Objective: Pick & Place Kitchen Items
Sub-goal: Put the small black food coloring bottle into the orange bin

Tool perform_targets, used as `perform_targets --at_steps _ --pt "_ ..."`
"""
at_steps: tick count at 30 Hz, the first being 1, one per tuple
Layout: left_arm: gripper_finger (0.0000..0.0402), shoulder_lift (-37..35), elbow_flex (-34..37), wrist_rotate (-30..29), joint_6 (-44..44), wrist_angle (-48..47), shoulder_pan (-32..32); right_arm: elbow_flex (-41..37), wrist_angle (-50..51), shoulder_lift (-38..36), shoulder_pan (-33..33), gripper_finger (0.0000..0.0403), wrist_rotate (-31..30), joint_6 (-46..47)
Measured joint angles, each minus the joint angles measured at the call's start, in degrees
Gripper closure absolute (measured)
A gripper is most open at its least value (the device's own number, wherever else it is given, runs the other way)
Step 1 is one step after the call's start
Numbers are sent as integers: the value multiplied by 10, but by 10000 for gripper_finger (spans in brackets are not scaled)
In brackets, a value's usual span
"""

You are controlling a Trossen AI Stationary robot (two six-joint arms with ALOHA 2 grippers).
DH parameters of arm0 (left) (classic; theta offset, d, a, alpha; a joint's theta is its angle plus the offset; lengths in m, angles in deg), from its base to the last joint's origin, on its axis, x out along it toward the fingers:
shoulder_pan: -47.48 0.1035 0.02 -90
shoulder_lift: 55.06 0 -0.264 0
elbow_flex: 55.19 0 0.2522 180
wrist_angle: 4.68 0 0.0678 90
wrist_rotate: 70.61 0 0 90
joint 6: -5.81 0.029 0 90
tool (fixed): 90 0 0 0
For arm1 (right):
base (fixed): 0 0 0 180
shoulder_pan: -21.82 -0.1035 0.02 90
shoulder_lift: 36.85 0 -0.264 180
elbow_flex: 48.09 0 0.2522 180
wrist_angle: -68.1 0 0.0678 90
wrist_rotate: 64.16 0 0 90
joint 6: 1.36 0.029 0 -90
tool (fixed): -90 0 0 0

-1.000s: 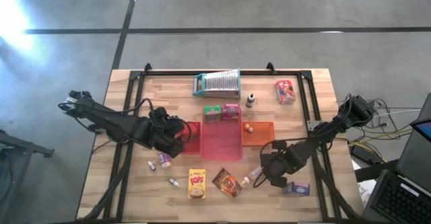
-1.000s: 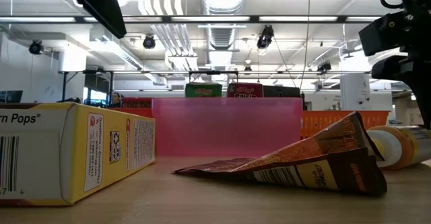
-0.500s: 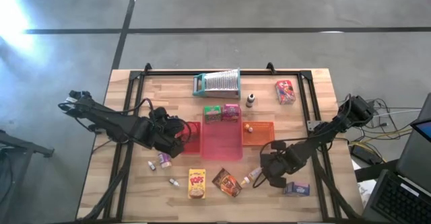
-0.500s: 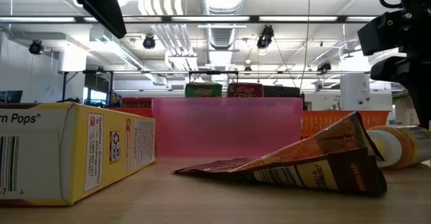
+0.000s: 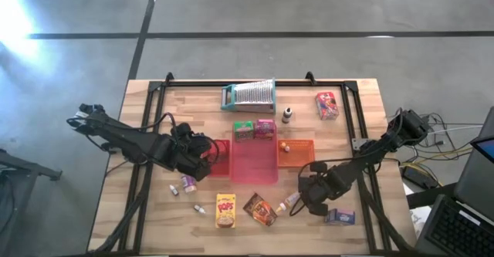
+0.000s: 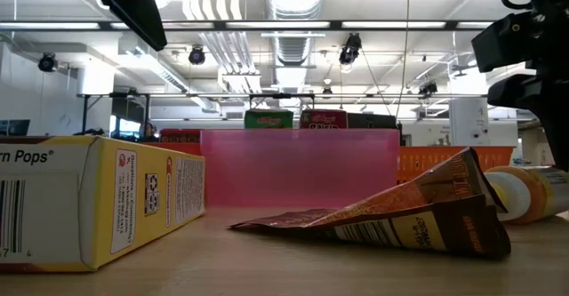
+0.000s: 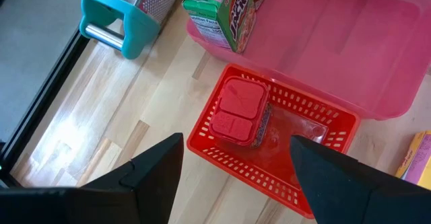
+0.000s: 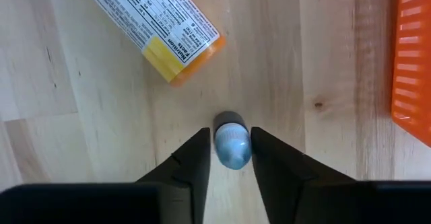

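Left gripper [image 7: 232, 160]: fingers spread, wrist tilted down. Right gripper [image 8: 230, 153]: pointing straight down, fingers narrowly parted.

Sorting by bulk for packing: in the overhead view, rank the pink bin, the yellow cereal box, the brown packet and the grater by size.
1. Pink bin.
2. Grater.
3. Yellow cereal box and brown packet look about equal; unranked.

**Wooden table and its load**

The pale plank-topped wooden table [image 5: 147, 103] carries a teal-framed metal grater [image 5: 248, 95], pink translucent bin [image 5: 254, 162], red mesh basket [image 5: 219, 158], orange mesh basket [image 5: 296, 152], yellow cereal box [image 5: 225, 211], brown packet [image 5: 259, 209], blue-purple box [image 5: 340, 217].
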Motion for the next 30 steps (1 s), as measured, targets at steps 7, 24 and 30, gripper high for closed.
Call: perform_targets --at_steps 7,24,30 --pt "125 0 0 0 0 0 0 0 0 0 0 347 0 -6" --pt "125 0 0 0 0 0 0 0 1 0 0 344 0 -9" --pt "125 0 0 0 0 0 0 0 1 0 0 329 0 -10"
